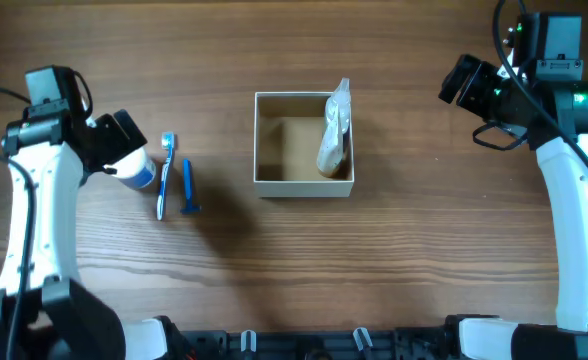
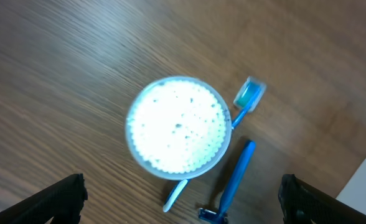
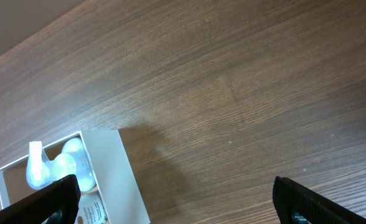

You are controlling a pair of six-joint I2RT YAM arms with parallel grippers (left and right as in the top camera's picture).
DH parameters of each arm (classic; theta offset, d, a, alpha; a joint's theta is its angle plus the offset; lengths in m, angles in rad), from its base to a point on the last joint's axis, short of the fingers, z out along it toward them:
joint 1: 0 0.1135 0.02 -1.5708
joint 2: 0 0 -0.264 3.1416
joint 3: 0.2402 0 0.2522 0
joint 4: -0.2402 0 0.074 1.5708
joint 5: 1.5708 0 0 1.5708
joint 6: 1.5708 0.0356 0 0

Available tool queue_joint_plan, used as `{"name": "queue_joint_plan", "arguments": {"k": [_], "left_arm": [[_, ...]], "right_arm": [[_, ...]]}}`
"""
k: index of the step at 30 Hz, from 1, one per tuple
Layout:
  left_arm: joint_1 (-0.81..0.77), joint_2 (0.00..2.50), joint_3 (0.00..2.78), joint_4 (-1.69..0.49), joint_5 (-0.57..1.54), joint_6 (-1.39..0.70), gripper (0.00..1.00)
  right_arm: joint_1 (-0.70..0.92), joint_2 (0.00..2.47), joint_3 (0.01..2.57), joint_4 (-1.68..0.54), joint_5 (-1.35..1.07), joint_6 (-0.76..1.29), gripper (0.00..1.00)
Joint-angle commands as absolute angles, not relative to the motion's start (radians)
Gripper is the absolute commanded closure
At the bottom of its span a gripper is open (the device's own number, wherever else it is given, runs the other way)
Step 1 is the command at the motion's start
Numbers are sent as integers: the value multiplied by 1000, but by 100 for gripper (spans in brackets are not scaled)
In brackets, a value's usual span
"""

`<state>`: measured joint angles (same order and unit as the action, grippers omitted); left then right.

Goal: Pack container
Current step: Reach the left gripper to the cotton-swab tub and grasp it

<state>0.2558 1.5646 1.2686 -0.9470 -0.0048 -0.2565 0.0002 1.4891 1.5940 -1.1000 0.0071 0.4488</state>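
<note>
The container (image 1: 303,186), a small square cream-white box with a brown floor, stands mid-table. A clear pouch with a white item (image 1: 334,128) leans inside its right wall. A round blue jar with a white lid (image 2: 178,133) stands at the left, with a blue toothbrush (image 1: 165,176) and a blue razor (image 1: 187,188) lying just right of it. My left gripper (image 2: 183,208) is open and hovers above the jar, touching nothing. My right gripper (image 3: 177,205) is open and empty above bare table, right of the container (image 3: 117,177). In the overhead view it sits at the far right (image 1: 461,82).
The toothbrush head (image 2: 250,94) and the razor (image 2: 233,183) lie close to the jar in the left wrist view. The pouch's white contents (image 3: 58,167) show inside the container in the right wrist view. The table is dark brown wood (image 1: 424,250).
</note>
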Motion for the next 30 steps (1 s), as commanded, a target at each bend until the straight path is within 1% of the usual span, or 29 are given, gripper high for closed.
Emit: {"name": "queue_joint_plan", "arguments": {"k": [1, 23, 28, 30], "left_arm": [[259, 1621, 1285, -932, 29, -212, 0], [259, 1817, 1283, -922, -42, -213, 0], [259, 1796, 1283, -921, -42, -213, 7], [259, 1779, 1283, -921, -42, -215, 12]], "right_arm": [[1, 1500, 1608, -1100, -2, 460, 0], [1, 1500, 1608, -1100, -2, 461, 0], [1, 1500, 1608, -1100, -2, 460, 0], [1, 1500, 1608, -1100, -2, 460, 0]]}}
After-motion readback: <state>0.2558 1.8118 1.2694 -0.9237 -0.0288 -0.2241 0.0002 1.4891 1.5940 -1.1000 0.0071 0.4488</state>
